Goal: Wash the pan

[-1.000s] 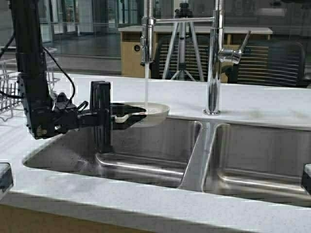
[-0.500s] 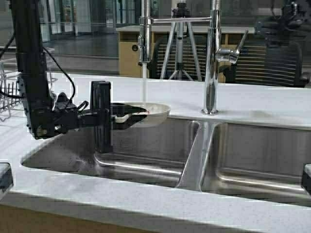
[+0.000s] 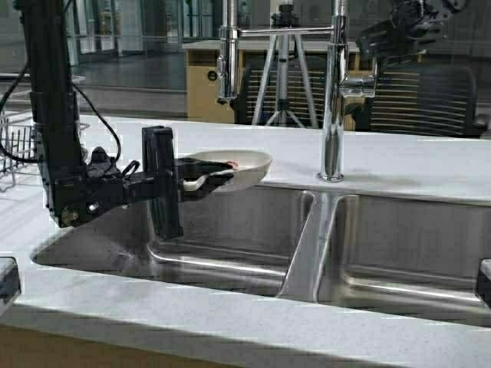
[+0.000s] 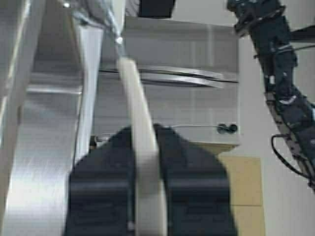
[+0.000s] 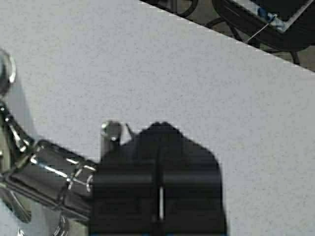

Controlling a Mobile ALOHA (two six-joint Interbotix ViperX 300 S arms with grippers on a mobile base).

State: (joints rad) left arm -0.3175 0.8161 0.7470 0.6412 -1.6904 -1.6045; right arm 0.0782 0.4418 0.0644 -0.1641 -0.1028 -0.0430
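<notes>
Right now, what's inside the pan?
The small round white pan, held by the left gripper over the steel sink basin, shows a red mark; its rim hides the rest.

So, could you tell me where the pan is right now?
In the high view the pan sits left of centre, held by its handle in the left gripper above the left sink basin, just below the faucet spout.

Bright even daylight, glare streaks on the steel sink (image 3: 230,253), soft wrist-view blur.

The pan (image 3: 234,165), shallow and cream-white with red marks inside, is held roughly level above the left sink basin (image 3: 230,230).
</notes>
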